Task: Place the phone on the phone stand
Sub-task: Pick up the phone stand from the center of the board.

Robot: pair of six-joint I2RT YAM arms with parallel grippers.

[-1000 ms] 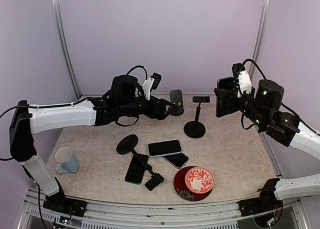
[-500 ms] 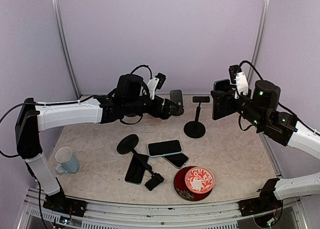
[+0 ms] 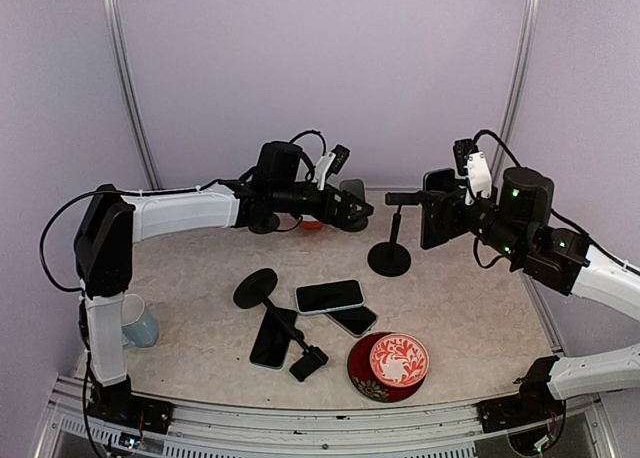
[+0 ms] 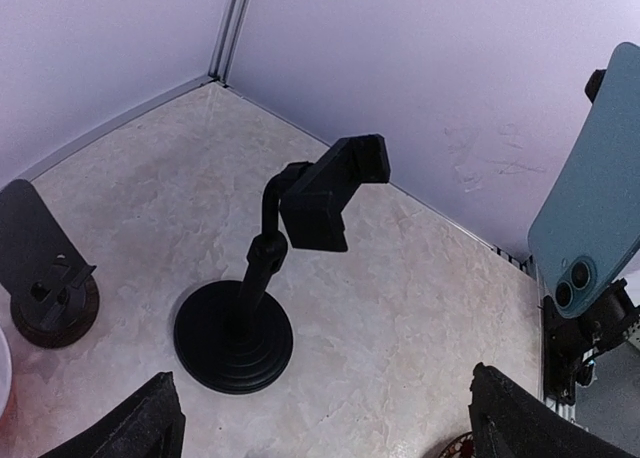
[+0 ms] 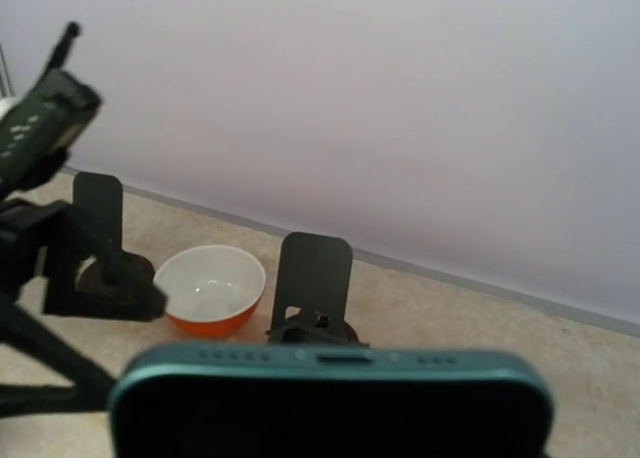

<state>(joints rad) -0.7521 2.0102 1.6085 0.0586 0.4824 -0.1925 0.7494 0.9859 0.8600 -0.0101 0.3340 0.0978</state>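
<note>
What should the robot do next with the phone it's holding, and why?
Probably ease the right gripper a little toward the stand, bringing the phone up to its clamp head. The phone is held upright just beside that head, not yet on it, and the open left gripper hovers on the stand's other side.

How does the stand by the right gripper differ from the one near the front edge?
The back stand is upright on its round base; the front stand lies tipped over. The back stand's cradle sits raised; the front stand's rests on the table. Both are black with round bases and thin stems.
</note>
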